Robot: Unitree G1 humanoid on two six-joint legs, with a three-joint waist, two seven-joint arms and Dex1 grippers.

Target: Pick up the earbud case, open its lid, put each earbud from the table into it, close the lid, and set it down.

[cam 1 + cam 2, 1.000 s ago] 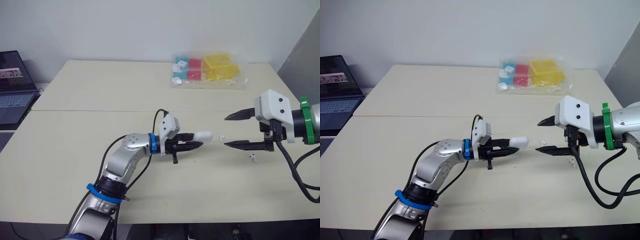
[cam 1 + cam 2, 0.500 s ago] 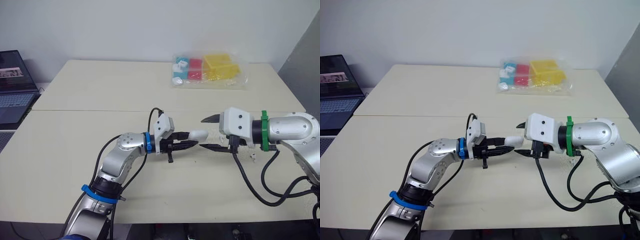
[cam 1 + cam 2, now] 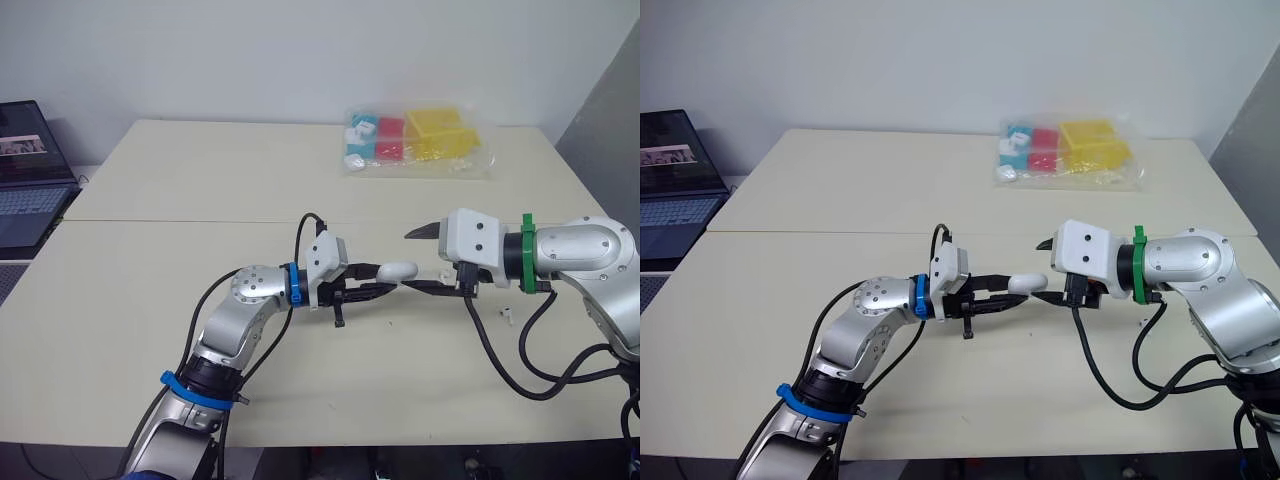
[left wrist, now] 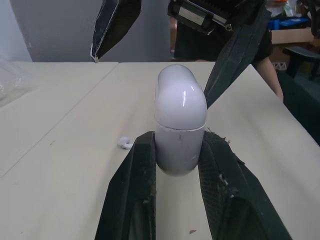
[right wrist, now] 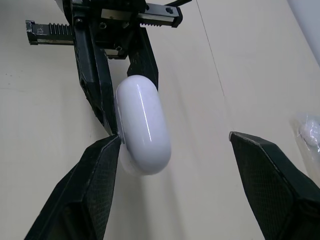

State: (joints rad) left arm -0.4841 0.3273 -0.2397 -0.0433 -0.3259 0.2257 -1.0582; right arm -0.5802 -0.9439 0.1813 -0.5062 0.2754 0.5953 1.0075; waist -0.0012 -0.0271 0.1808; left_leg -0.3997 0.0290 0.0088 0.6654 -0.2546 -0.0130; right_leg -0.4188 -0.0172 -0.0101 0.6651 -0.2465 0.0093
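Earbud case (image 3: 398, 270): held above the counter (image 3: 200, 180), at its middle near the front; long axis roughly level, in line with the fingers that hold it; rounded lid faces up; lid closed, seam visible just beyond the fingertips.

Left gripper (image 3: 372, 280): jaws clenched on the case's left end, one finger on each side.

Right gripper (image 5: 173, 137): jaws spread wide and grasping nothing; they straddle the free end of the case from the opposite side; one finger (image 5: 102, 165) lies just beside the case wall, contact cannot be confirmed; the other finger stands well apart from it.

Earbuds: one earbud (image 4: 125, 143) lies on the counter just beyond the case, below the right gripper's fingers; a second earbud (image 3: 507, 315) lies on the counter further to the right, beside the right arm's cable.

Surroundings: a clear plastic bag (image 3: 415, 140) with blue, red and yellow boxes lies at the far edge of the counter, well apart from both grippers; a laptop (image 3: 25, 170) stands off the counter's left end.
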